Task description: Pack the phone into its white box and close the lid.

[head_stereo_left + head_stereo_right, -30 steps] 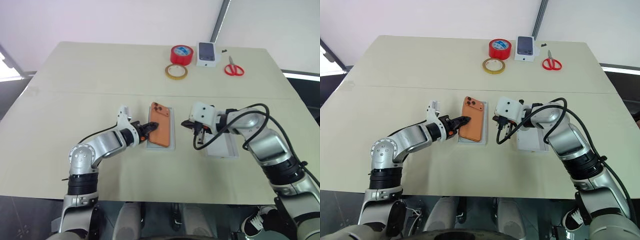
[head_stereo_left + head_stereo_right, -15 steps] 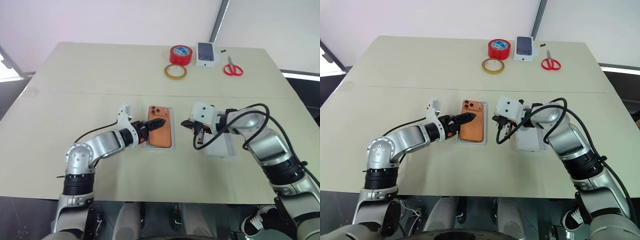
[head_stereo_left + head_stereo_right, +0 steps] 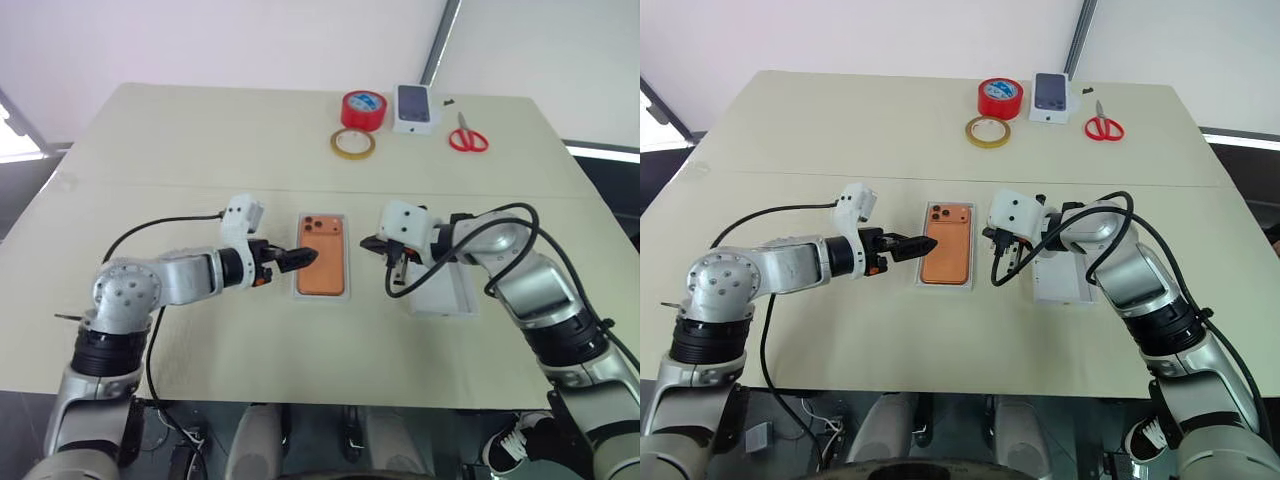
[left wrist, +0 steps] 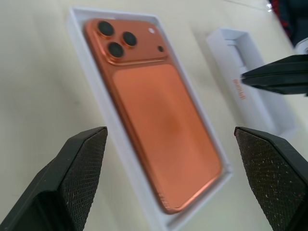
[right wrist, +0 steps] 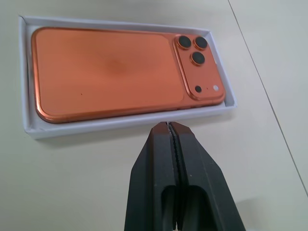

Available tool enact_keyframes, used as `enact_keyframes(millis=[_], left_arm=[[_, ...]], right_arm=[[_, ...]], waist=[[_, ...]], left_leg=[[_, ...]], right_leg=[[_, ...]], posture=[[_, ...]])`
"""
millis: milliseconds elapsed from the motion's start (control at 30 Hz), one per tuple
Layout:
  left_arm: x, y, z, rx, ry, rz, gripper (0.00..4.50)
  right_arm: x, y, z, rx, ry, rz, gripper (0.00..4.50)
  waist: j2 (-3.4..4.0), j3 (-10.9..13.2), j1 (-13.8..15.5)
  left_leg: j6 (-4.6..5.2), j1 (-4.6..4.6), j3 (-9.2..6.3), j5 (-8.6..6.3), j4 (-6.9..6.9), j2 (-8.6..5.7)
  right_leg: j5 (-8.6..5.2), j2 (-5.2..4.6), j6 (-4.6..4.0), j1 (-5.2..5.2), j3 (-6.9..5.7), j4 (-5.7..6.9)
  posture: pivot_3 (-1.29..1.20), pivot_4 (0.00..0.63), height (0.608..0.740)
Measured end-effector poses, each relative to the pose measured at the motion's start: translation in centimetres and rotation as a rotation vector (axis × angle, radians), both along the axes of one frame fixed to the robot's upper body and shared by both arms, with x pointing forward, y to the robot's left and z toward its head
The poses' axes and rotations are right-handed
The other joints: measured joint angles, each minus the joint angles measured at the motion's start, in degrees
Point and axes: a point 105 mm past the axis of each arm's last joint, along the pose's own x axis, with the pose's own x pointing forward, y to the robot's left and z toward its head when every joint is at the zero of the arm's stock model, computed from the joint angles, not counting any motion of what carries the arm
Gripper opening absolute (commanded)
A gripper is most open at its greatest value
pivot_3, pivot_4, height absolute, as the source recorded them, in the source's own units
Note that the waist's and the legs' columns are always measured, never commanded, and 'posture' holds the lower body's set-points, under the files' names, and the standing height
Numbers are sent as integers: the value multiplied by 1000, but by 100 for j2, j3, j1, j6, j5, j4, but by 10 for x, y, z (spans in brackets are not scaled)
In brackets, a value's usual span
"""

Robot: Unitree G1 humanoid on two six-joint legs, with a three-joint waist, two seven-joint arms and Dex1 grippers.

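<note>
I have the left jaws [image 3: 923,243] spread wide just off the phone [image 3: 947,256], which lies flat in the box [image 4: 111,144], while the right jaws [image 5: 169,130] stay pressed together beside it, leaving the lid [image 3: 443,291] free for closing.

Beige table [image 3: 200,150]: white box [image 3: 322,293], scissors [image 3: 467,136]

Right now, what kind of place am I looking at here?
Probably a packing workbench in a test room. A wide beige table holds an orange phone lying in a white box, with rolls of tape, red scissors and another small phone box at the far edge.
</note>
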Motion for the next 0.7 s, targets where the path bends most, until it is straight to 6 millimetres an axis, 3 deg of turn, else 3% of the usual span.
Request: enact_keyframes(millis=[100, 200, 300, 500, 700], left_arm=[[13, 26, 5, 143, -112, 50, 3614], [29, 49, 17, 308, -234, 74, 2145], [38, 49, 16, 413, -283, 7, 623], [39, 17, -22, 547, -256, -250, 623], [37, -10, -33, 608, -286, -429, 623]], right_arm=[[7, -2, -2, -49, -23, -23, 0], [14, -7, -7, -97, -30, -58, 0], [17, -2, -11, -136, -37, -51, 0], [20, 11, -29, -226, -52, -12, 0], [25, 23, -32, -237, -69, 3, 0]], waist=[[1, 3, -18], [6, 6, 0], [9, 8, 18], [8, 10, 5], [9, 11, 2]], left_leg=[[-1, -2, 5, -1, -3, 2], [-2, -5, 9, -1, -6, 1], [1, -13, 13, -3, -6, -4], [11, -24, 22, -7, -3, -3], [13, -19, 22, -7, 4, 2]], right_leg=[[0, 0, -2, -8, 1, 0], [0, -5, -2, -14, 2, -1], [0, -13, -2, -15, 2, -12], [0, -13, -2, -21, 10, -16], [0, 8, 1, -23, 10, 2]], posture=[[0, 150, 740], [0, 150, 740], [0, 150, 740], [0, 150, 740], [0, 150, 740]])
